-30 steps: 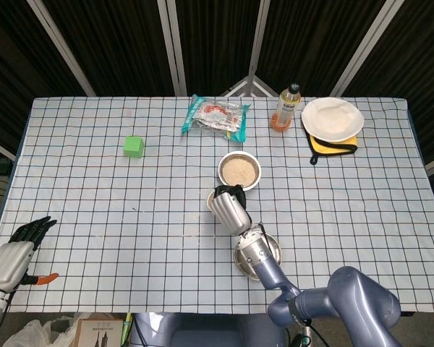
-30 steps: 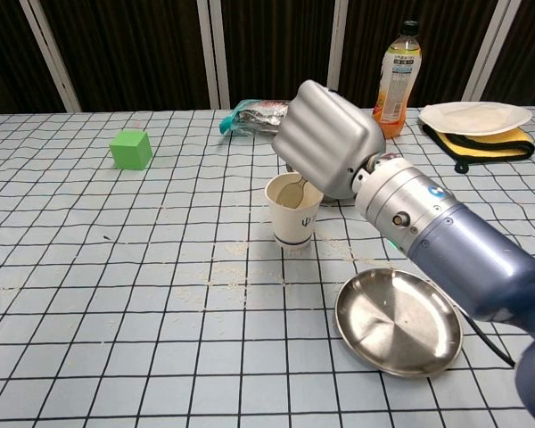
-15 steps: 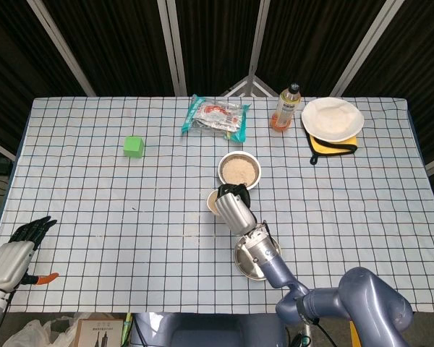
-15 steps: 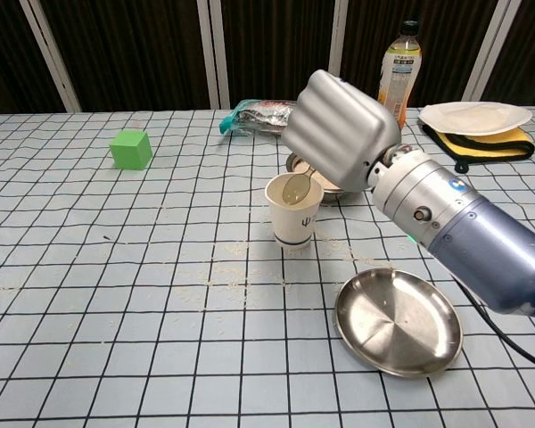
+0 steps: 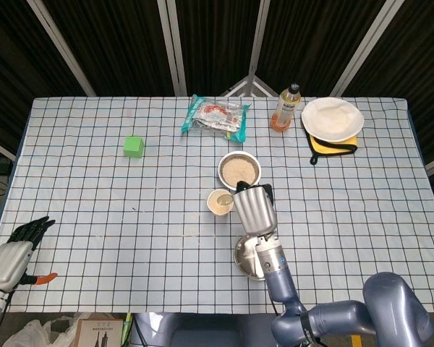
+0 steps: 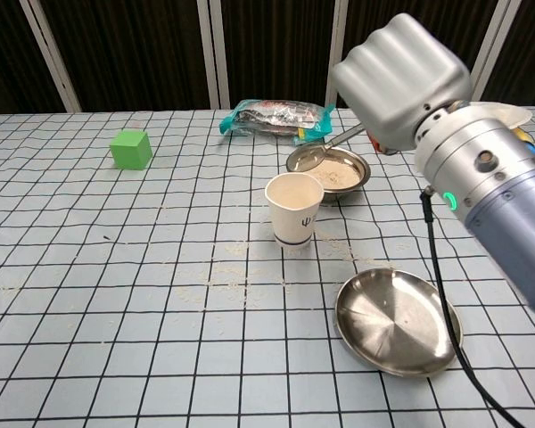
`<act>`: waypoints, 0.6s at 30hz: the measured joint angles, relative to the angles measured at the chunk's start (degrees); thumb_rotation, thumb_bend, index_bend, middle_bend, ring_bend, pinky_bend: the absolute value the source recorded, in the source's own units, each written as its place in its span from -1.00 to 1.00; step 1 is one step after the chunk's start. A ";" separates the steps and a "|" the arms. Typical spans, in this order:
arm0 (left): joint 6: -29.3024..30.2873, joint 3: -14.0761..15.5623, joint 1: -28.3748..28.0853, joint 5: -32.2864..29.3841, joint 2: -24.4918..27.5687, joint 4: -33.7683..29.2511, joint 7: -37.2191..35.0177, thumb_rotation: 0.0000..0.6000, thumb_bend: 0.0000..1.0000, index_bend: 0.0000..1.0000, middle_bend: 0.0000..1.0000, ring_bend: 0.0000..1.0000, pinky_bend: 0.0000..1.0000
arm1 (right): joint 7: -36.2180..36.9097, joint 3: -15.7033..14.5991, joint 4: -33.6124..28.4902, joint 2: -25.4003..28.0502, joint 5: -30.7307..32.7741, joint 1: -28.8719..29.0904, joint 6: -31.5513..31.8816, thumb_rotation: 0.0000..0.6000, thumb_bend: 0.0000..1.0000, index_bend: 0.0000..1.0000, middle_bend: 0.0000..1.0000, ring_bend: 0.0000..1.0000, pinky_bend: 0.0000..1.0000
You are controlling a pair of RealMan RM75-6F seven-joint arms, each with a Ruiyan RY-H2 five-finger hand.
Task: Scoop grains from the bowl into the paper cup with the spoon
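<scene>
A white paper cup stands upright in the middle of the table. Just behind it sits a metal bowl of pale grains. My right hand grips a metal spoon, whose head hangs above the cup. In the head view the spoon's head shows over the cup. My left hand rests at the table's near left corner, fingers apart, holding nothing.
An empty metal plate lies near front right of the cup. Spilled grains dot the cloth around the cup. A green cube, a snack bag, a drink bottle and a white plate on a yellow mitt stand further back.
My right hand has lifted the spoon out of the cup and moved a little right, holding it above the cup. The left hand has not moved.
</scene>
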 measured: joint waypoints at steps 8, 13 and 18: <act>3.19 -0.96 0.80 -0.44 -1.26 0.90 3.07 1.00 -1.00 -1.00 -1.00 -1.00 -1.00 | -0.16 -0.52 -16.11 6.96 3.62 -7.31 5.02 1.00 0.25 0.43 0.75 0.96 1.00; 4.11 -1.52 1.30 -1.41 -2.05 1.25 4.27 1.00 -1.00 -1.00 -1.00 -1.00 -1.00 | 2.51 -5.99 -18.23 9.56 4.60 -12.25 5.66 1.00 0.25 0.43 0.75 0.96 1.00; 4.14 -1.69 1.36 -1.88 -2.27 1.25 4.79 1.00 -1.00 -1.00 -1.00 -1.00 -1.00 | 7.01 -9.17 -16.92 10.08 6.11 -16.01 4.31 1.00 0.25 0.43 0.75 0.96 1.00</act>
